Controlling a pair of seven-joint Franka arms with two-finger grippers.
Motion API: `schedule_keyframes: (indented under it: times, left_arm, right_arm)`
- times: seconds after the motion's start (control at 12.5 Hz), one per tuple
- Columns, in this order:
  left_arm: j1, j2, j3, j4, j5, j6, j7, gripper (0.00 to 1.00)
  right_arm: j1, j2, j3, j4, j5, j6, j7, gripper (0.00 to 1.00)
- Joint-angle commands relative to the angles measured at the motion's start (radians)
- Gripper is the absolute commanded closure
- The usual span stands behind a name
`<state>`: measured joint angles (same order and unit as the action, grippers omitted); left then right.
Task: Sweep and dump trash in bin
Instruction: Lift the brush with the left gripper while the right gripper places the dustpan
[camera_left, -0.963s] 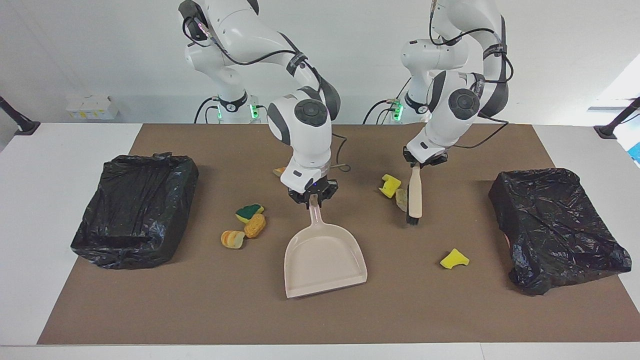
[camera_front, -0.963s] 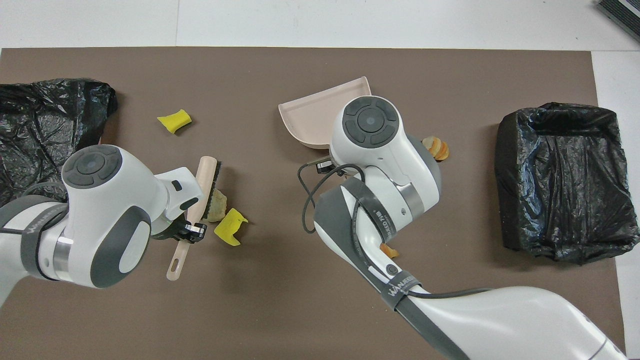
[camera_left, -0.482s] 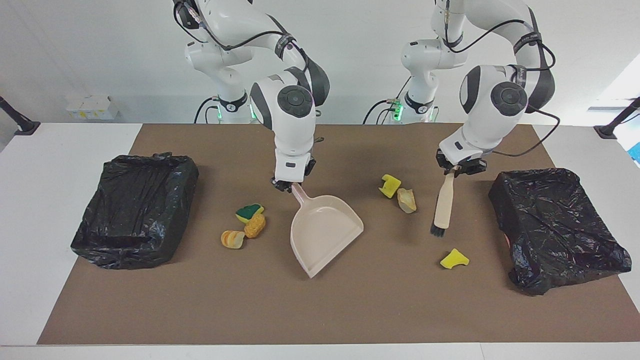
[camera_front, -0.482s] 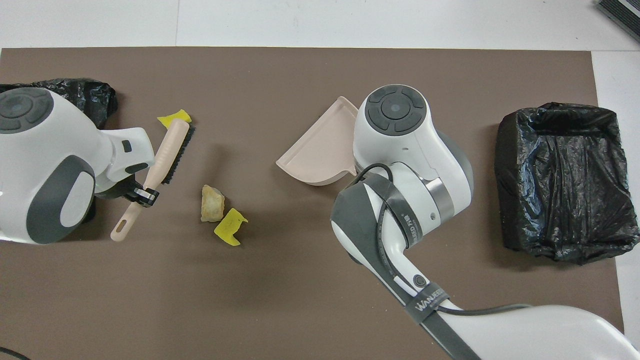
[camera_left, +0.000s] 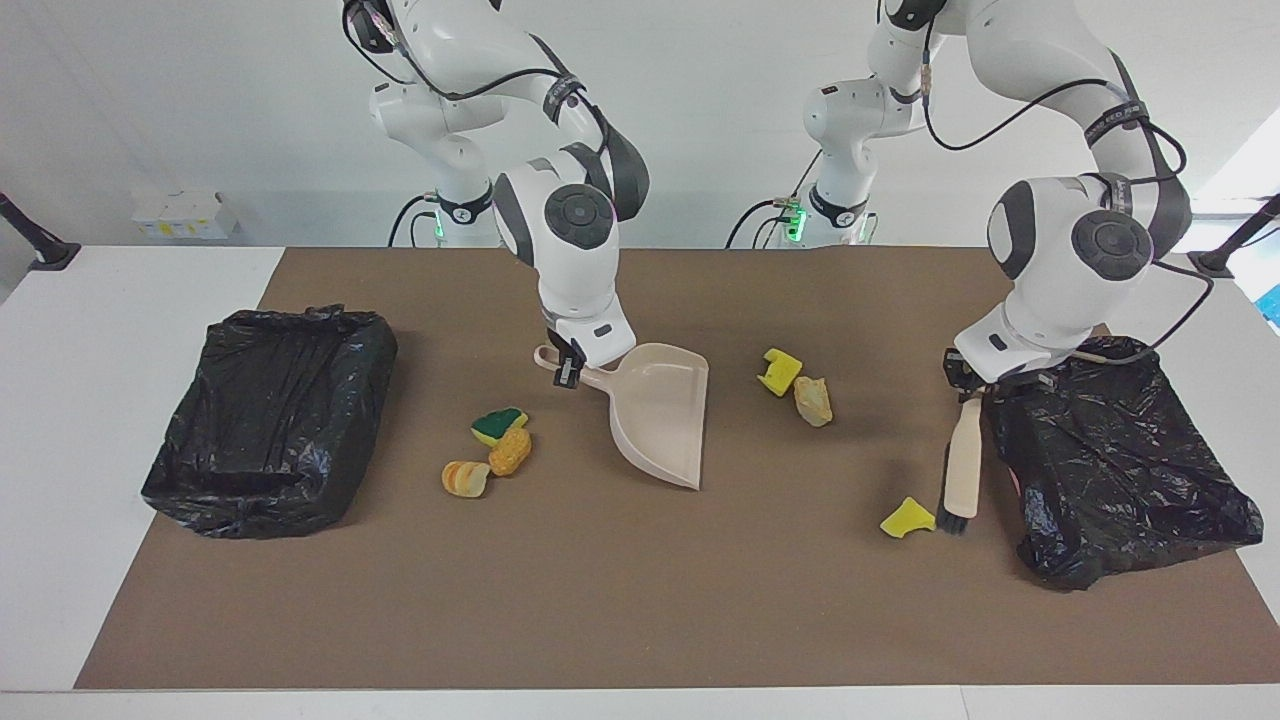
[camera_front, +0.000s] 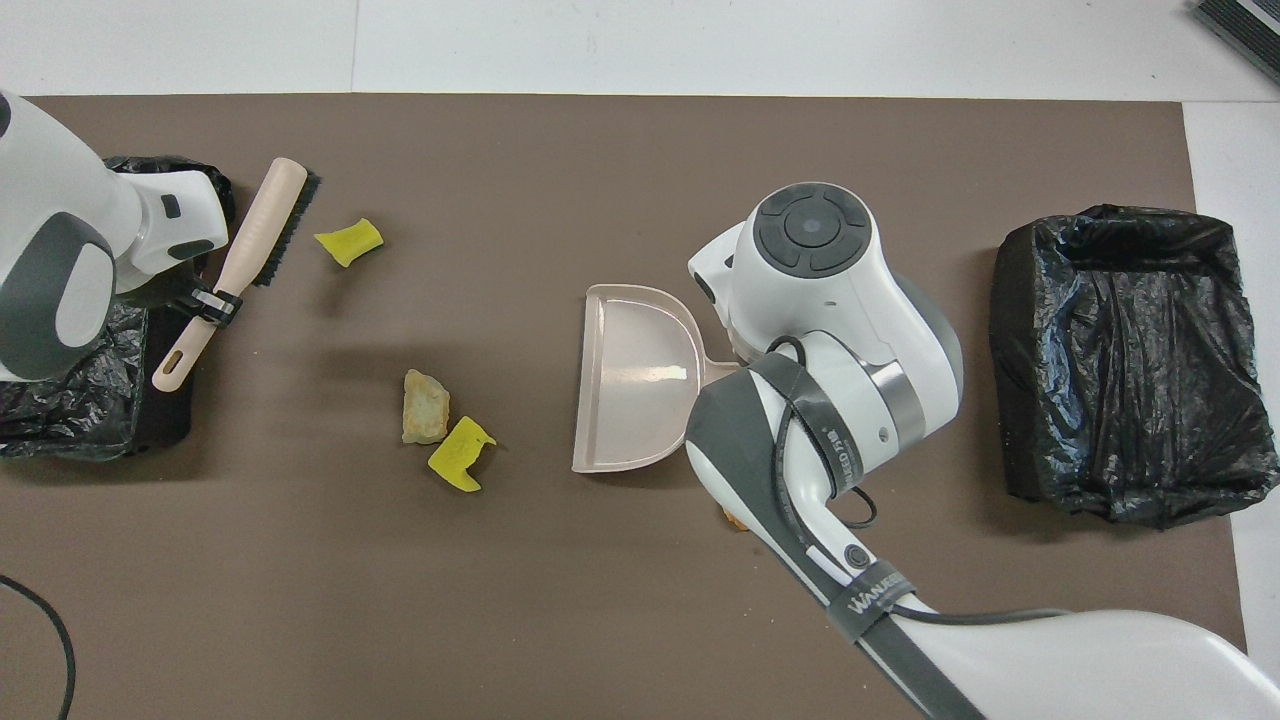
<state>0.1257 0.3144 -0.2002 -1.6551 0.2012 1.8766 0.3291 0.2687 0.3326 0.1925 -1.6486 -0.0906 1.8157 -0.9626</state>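
Left hand (camera_left: 966, 385) gripping brush (camera_left: 961, 467), apparently beside scrap (camera_left: 906, 518)

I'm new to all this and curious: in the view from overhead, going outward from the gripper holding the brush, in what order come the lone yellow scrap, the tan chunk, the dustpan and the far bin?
From the left gripper:
1. Lone yellow scrap, beside the brush.
2. Tan chunk, mid-mat.
3. Dustpan, held by the right gripper.
4. Bin at the right arm's end.

I see a beige dustpan (camera_left: 655, 420) and beige brush (camera_left: 962, 470) with black bristles above my brown mat (camera_left: 600, 600). Trash scraps are yellow (camera_left: 908, 518), green-and-yellow (camera_left: 498, 425) and orange-tan (camera_left: 465, 477). Both bins (camera_left: 265, 420) wear glossy black liners.
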Motion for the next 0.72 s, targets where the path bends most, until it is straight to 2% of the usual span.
schedule_keyframes:
  times: [0.0,0.08,0.4,0.64]
  left_arm:
    - [0.031,0.097,-0.012,0.070,0.061,0.071,0.016,1.00]
    - [0.032,0.104,-0.010,0.072,0.072,0.088,0.016,1.00]
    - [0.014,0.104,-0.010,0.026,0.115,0.101,0.028,1.00]
    - [-0.024,0.039,-0.013,-0.101,0.110,0.076,0.015,1.00]
  right_arm:
    - [-0.051,-0.087,0.011,-0.184,0.045,0.167,-0.141,1.00]
    - [-0.063,-0.110,0.013,-0.250,0.070,0.251,-0.165,1.00]
    - [-0.048,-0.168,0.012,-0.359,0.120,0.338,-0.165,1.00]
    - [-0.039,-0.196,0.011,-0.410,0.120,0.347,-0.160,1.00]
